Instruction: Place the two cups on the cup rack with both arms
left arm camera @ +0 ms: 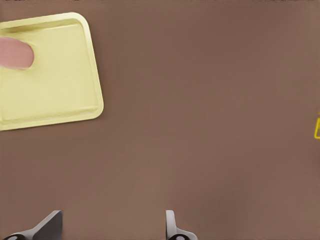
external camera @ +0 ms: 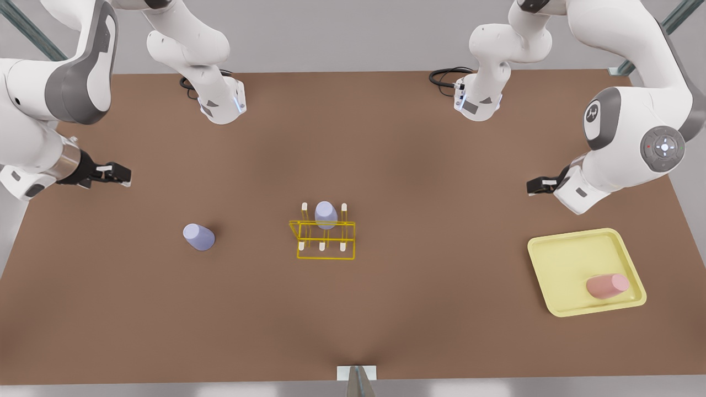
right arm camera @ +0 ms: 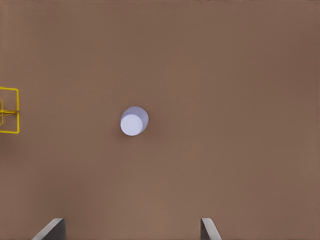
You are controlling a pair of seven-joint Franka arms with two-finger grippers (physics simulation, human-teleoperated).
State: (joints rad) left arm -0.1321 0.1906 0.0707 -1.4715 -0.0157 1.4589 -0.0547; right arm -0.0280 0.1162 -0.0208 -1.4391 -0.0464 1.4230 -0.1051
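Note:
A pale-lavender cup stands on the brown table at the front view's left. My right gripper hovers open behind it, well apart. The salmon-pink cup stands upright in a pale-yellow tray at the front view's right. My left gripper hangs open behind that tray, holding nothing. The yellow wire cup rack sits mid-table, and another lavender cup rests on its back pegs.
Both arm bases and black cables sit along the table's far edge. A small white and grey mount stands at the near edge. Bare brown tabletop lies between the rack and each cup.

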